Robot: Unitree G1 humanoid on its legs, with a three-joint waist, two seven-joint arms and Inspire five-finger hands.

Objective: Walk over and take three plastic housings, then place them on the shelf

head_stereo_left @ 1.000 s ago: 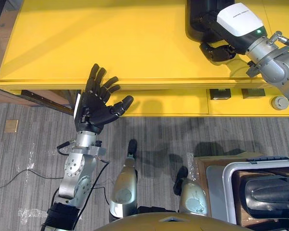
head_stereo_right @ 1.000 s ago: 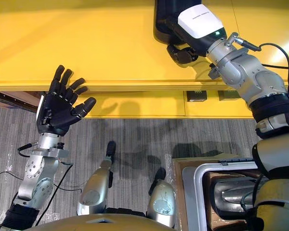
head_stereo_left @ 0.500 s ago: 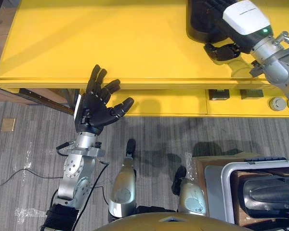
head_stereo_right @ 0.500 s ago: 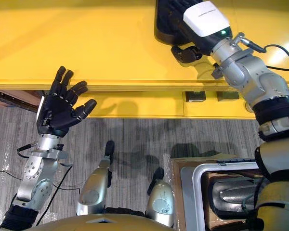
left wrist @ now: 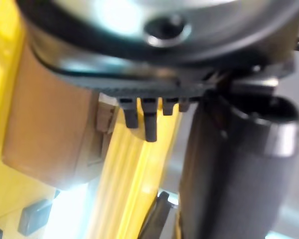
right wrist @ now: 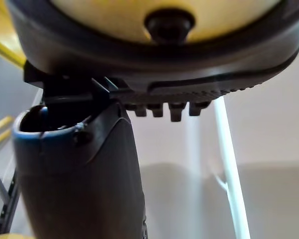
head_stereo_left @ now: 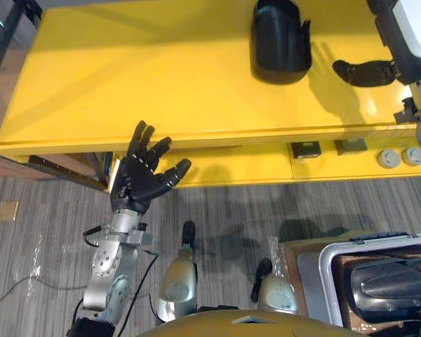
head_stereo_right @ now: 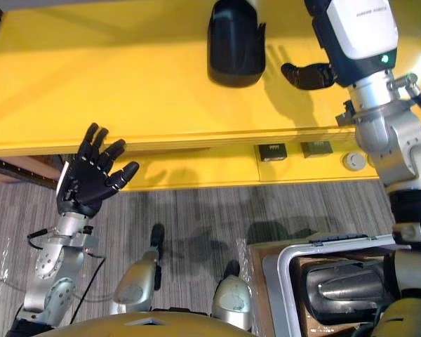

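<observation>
Now that the right hand [head_stereo_right: 351,42] has let go, the black plastic housing [head_stereo_left: 281,42] sits by itself on the yellow shelf [head_stereo_left: 147,77].
A moment ago this hand lay on the housing. Now it is pulled back and up, and its fingers are straight and hold nothing. Its thumb [head_stereo_right: 307,75] sticks out toward the housing, near it but not touching it. The left hand [head_stereo_left: 142,179] is just like before: its fingers are spread wide and hold nothing, and their tips reach up to the front edge of the shelf. The housing is well apart from those fingers, on the thumb's side of that hand. The whole view has slid a bit since then. Another dark housing [head_stereo_left: 391,286] lies in a box with a white rim [head_stereo_left: 330,260] down on the floor, far from both hands.
</observation>
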